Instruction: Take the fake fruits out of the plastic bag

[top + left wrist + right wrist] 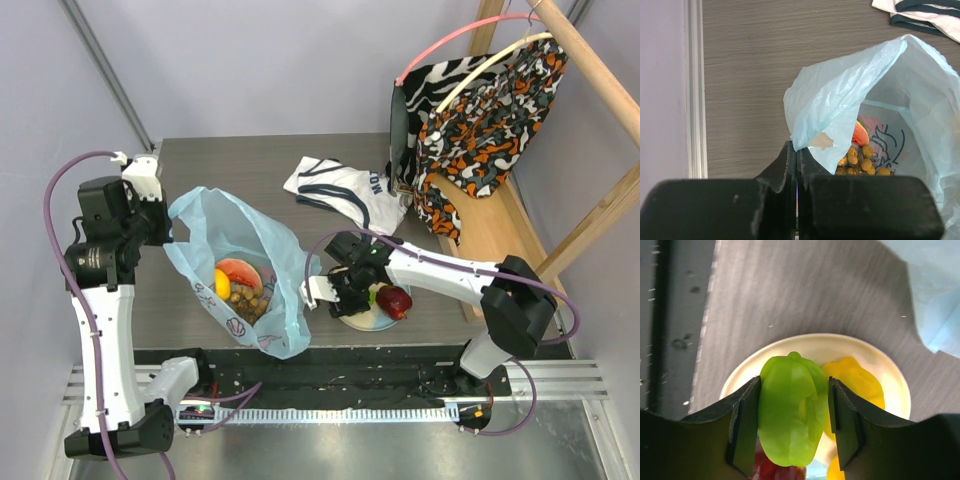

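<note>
The light-blue plastic bag [262,250] lies open at left centre. Inside it I see a yellow lemon [221,284], a watermelon slice [241,270] and a brownish grape bunch [248,301]. My left gripper [166,229] is shut on the bag's edge and holds it up; its wrist view shows the jaws [797,149] pinching the film, with the grapes [860,161] and watermelon [860,134] beyond. My right gripper [795,386] is shut on a green fruit [791,412] just above a white plate [890,375] that holds a yellow piece [856,381]. A red apple [395,300] sits on the plate [362,322].
A white shirt with dark lettering [345,190] lies behind the plate. Patterned clothes on hangers [480,110] hang from a wooden rack [590,60] at the right. The bag's side [935,285] is close to the plate. A dark rail runs along the table's near edge.
</note>
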`<state>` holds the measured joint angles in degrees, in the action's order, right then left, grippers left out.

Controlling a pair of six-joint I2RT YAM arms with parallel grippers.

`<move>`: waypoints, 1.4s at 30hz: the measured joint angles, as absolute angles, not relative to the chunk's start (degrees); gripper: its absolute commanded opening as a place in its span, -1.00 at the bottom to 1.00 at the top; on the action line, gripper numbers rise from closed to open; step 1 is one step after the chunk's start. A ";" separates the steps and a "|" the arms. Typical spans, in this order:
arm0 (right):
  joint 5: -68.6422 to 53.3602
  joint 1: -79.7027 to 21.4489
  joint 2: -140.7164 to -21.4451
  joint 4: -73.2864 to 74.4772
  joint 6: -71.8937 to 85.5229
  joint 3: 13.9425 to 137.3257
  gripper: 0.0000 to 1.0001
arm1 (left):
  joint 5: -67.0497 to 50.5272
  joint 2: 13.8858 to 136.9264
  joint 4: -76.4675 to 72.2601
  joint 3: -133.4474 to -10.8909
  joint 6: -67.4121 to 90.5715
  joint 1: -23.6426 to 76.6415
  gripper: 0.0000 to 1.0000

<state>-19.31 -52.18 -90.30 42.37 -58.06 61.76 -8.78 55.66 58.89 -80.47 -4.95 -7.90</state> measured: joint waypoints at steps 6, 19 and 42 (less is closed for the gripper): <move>-16.36 -52.29 -92.73 36.62 -56.10 61.54 -0.30 | -9.58 54.96 59.16 -80.18 -4.84 -8.12 -1.00; -12.32 -52.40 -94.24 31.35 -51.64 61.47 0.97 | -13.37 54.48 59.90 -79.29 -3.62 -8.71 -1.00; -32.08 -55.24 -97.12 28.14 -15.81 103.07 -0.14 | -19.99 49.39 65.47 -76.66 -6.39 -8.75 -1.00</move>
<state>-32.08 -55.24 -97.12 28.14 -15.81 103.07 -19.99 49.39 65.47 -76.66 -6.39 -8.75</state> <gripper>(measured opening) 0.427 0.011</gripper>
